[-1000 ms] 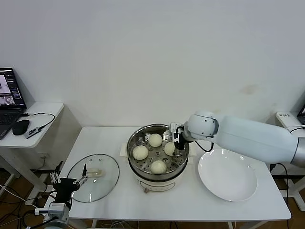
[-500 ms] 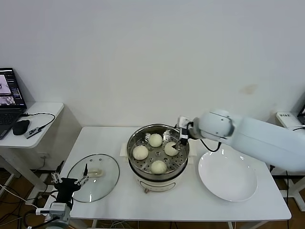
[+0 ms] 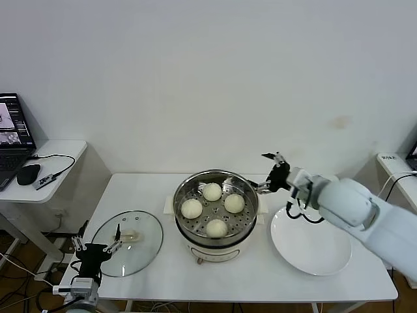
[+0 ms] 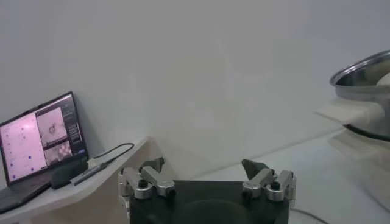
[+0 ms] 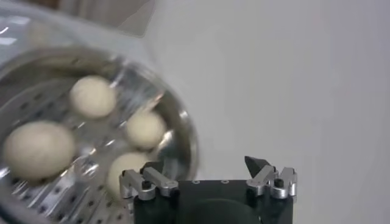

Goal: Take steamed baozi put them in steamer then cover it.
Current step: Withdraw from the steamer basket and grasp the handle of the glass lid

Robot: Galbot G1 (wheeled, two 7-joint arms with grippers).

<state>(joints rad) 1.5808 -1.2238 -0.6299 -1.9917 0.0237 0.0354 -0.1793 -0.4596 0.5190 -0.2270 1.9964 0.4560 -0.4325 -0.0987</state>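
Now all four steamed baozi [image 3: 212,208] sit in the steamer [image 3: 215,214] at the table's centre, and the cover [image 3: 127,242] lies flat to its left. Nearest it, the left gripper [image 3: 95,248] hangs spread and empty just beside the cover's near-left rim. The right gripper [image 3: 272,171], also empty with fingers spread, hovers beyond the steamer's right rim above the white plate [image 3: 311,240].

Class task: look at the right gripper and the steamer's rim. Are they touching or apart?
Apart. In the head view, the right gripper, fingers open, sits just outside the steamer rim on its right side, with its lower fingertip overlapping the rim in the picture but raised above it.
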